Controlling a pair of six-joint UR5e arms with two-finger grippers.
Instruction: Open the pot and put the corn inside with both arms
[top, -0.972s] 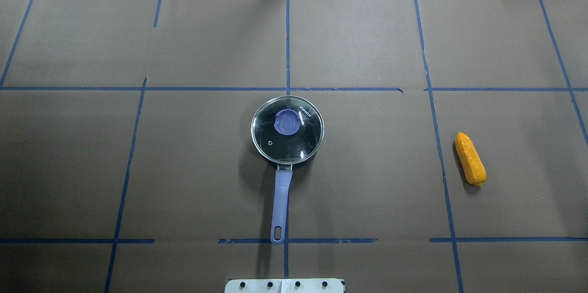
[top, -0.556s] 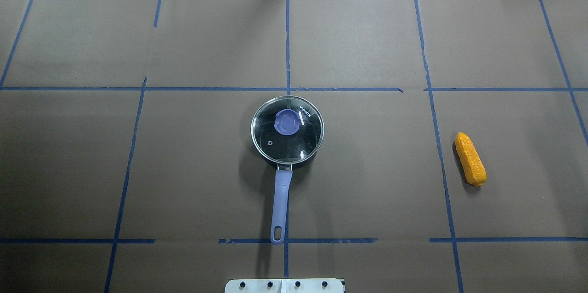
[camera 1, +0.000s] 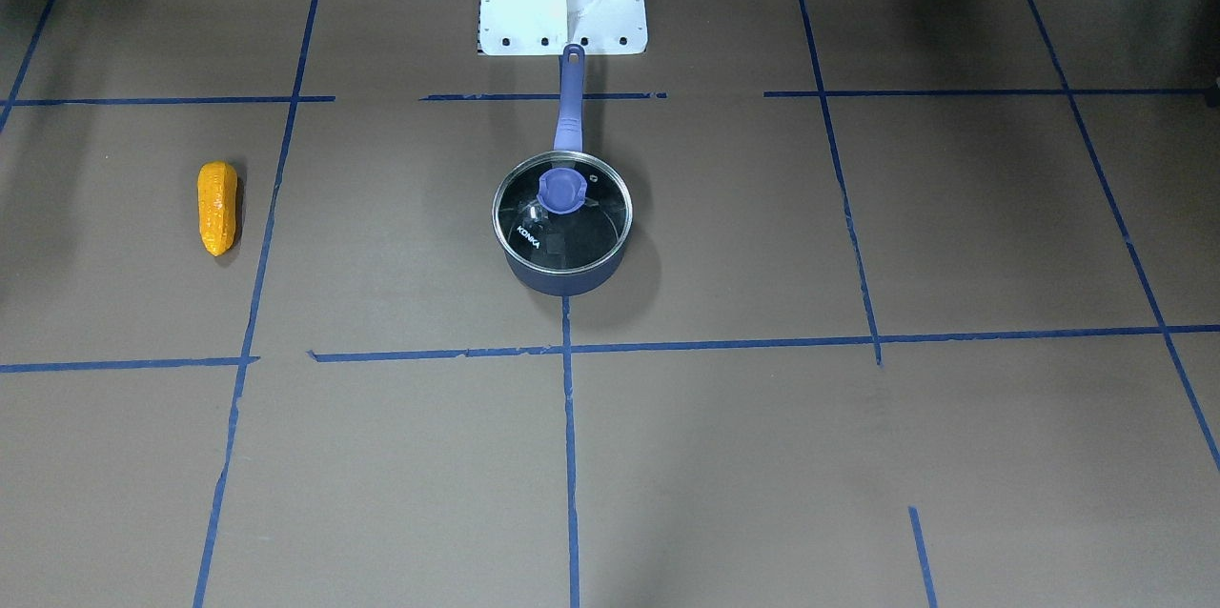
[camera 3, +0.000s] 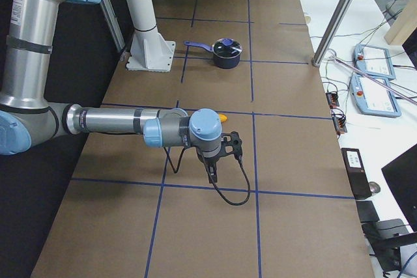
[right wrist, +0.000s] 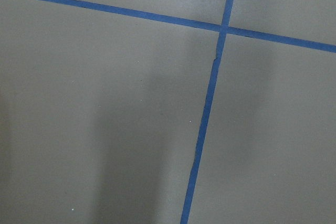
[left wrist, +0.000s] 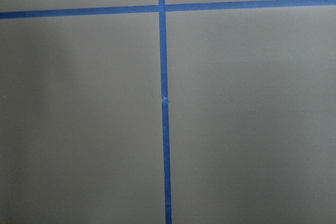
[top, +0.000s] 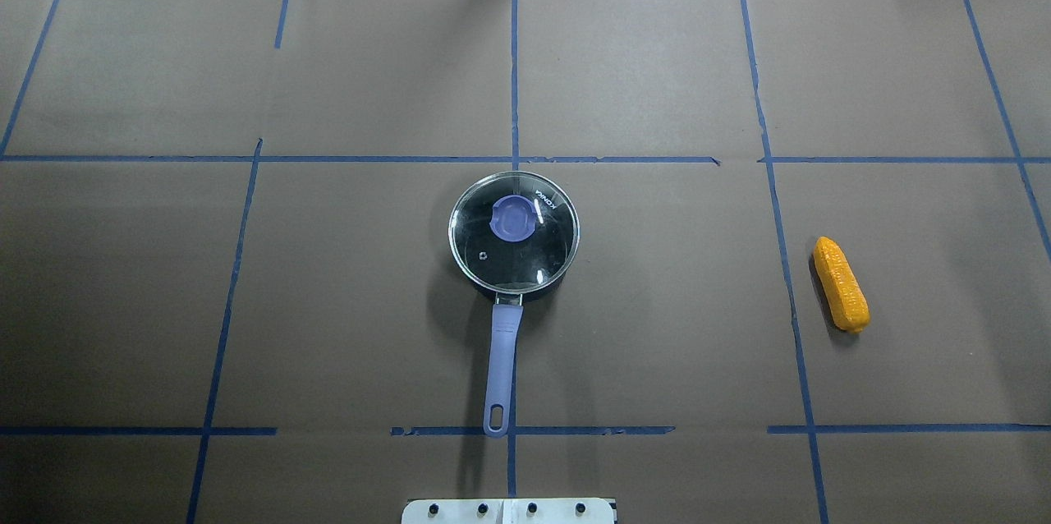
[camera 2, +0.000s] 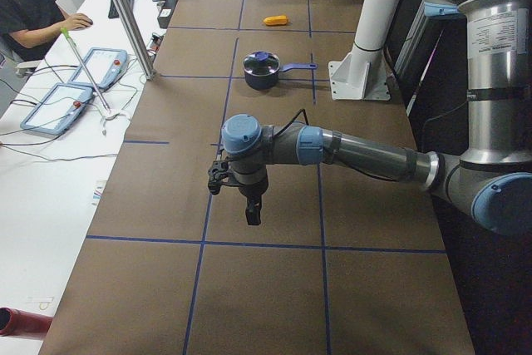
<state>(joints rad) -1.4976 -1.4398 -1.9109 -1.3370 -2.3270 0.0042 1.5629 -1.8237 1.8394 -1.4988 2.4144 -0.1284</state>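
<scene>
Evidently, the left gripper [camera 2: 251, 208] should descend squarely over the pot [top: 514, 232] lid's knob [top: 512, 218]; both grippers are open.

The left arm [camera 2: 357, 151] reaches out level, well short of the pot [camera 2: 261, 70], its gripper [camera 2: 252, 214] pointing down. The right arm [camera 3: 117, 123] does likewise; both grippers' jaws are open

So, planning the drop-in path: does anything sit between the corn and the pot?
On the table, nothing: only bare brown paper and blue tape lines lie between the corn and the pot. The glass lid still covers the pot's opening, though.
</scene>
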